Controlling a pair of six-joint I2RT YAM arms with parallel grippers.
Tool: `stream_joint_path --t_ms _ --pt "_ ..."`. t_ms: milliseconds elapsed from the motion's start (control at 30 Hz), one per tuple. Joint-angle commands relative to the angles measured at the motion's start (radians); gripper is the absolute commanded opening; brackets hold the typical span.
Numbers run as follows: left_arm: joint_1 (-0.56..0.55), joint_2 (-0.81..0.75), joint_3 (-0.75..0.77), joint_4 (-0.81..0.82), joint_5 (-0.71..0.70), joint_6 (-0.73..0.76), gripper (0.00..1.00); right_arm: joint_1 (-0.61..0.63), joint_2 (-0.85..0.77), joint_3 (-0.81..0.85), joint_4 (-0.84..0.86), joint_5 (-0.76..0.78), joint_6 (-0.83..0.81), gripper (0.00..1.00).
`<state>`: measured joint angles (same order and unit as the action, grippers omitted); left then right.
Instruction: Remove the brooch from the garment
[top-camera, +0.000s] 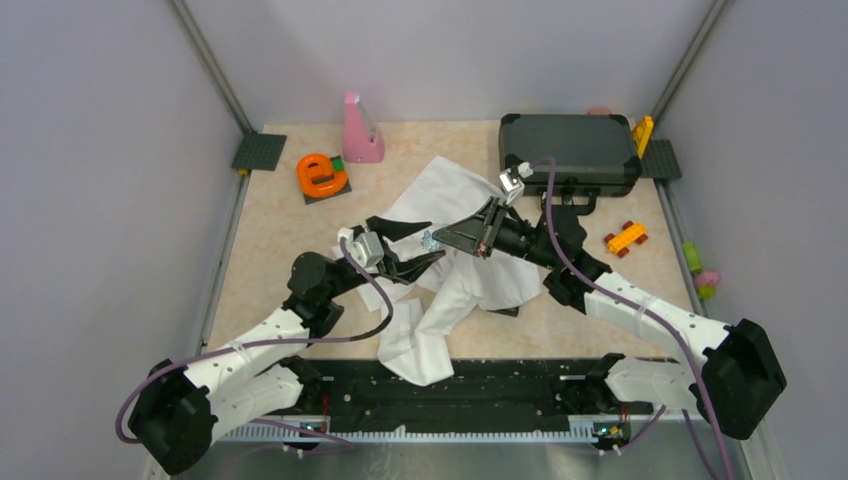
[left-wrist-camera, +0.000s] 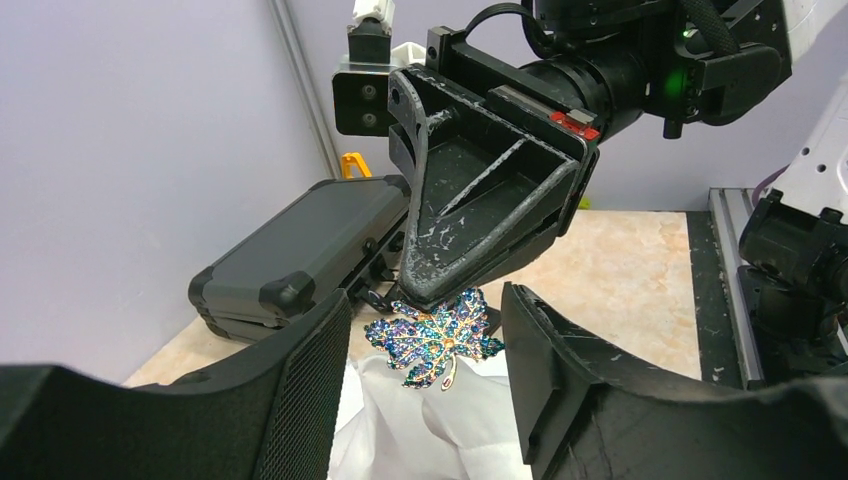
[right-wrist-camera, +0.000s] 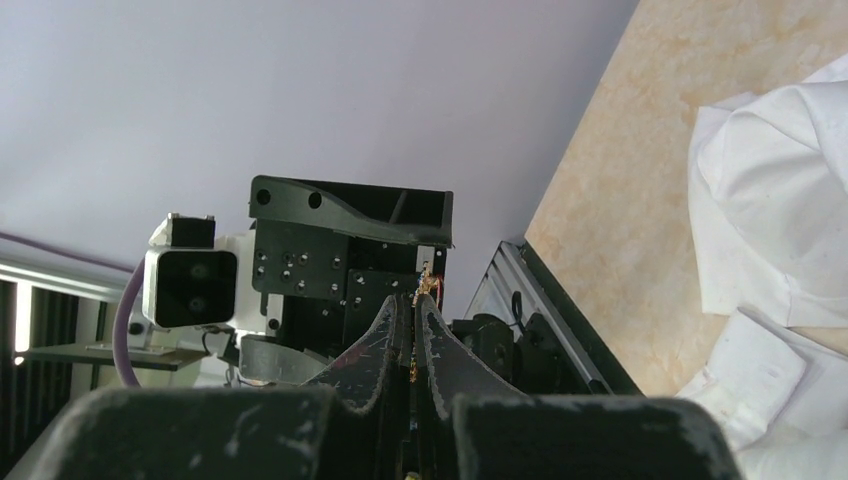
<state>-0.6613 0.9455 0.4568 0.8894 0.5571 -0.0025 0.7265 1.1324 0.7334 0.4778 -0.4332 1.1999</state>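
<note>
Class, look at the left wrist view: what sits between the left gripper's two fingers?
The brooch, a leaf-shaped jewelled piece held up well above the white garment, lies between the open left fingers, with the right gripper closed on its upper edge.

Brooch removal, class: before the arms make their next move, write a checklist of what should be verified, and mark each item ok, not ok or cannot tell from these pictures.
1. Right hand closed on the brooch: ok; its fingers pinch a gold edge in the right wrist view.
2. Left hand around the brooch: ok, open either side of it.
3. Left hand gripping the brooch: not ok, fingers apart.
4. Brooch free of the garment: ok; it is held well above the fabric.
5. Pin clasp undone: cannot tell, hidden.
6. Case out of the way: ok, behind.
</note>
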Motion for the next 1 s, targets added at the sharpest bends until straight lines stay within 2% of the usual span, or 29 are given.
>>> stream_joint_path --t_ms 0,67,133,167,233,333,400,433,567,700,800,967 --pt "-0.003 0.000 0.034 0.009 0.009 0.030 0.60 0.018 -0.003 0.041 0.025 0.013 0.013 0.00" --pt "-0.003 -0.002 0.036 -0.001 0.009 0.035 0.46 0.018 -0.003 0.040 0.024 0.014 0.019 0.00" --pt "-0.003 -0.004 0.039 -0.014 0.004 0.041 0.38 0.019 -0.002 0.038 0.025 0.012 0.020 0.00" --pt "-0.003 -0.004 0.038 -0.016 0.005 0.041 0.37 0.019 -0.002 0.037 0.024 0.011 0.021 0.05" --pt "-0.003 -0.004 0.039 -0.018 0.008 0.040 0.34 0.019 -0.004 0.034 0.015 0.010 0.020 0.17" --pt "-0.003 -0.008 0.037 -0.023 0.006 0.037 0.32 0.017 -0.023 0.035 -0.044 0.029 -0.023 0.43" --pt "-0.003 -0.019 0.035 -0.046 -0.002 0.046 0.32 0.010 -0.060 0.040 -0.139 0.061 -0.078 0.60" --pt "-0.003 -0.027 0.030 -0.061 -0.011 0.050 0.32 0.007 -0.081 0.041 -0.188 0.079 -0.117 0.64" --pt "-0.003 -0.066 -0.008 -0.093 -0.079 0.055 0.32 0.004 -0.165 0.035 -0.475 0.244 -0.325 0.65" --pt "-0.003 -0.104 -0.067 -0.095 -0.156 0.031 0.33 0.006 -0.178 0.036 -0.738 0.371 -0.505 0.65" --pt "-0.003 -0.133 -0.094 -0.124 -0.193 0.021 0.33 0.014 -0.128 0.025 -0.786 0.328 -0.607 0.69" --pt "-0.003 -0.208 -0.123 -0.173 -0.278 0.032 0.32 0.035 0.049 0.111 -0.743 0.380 -0.705 0.72"
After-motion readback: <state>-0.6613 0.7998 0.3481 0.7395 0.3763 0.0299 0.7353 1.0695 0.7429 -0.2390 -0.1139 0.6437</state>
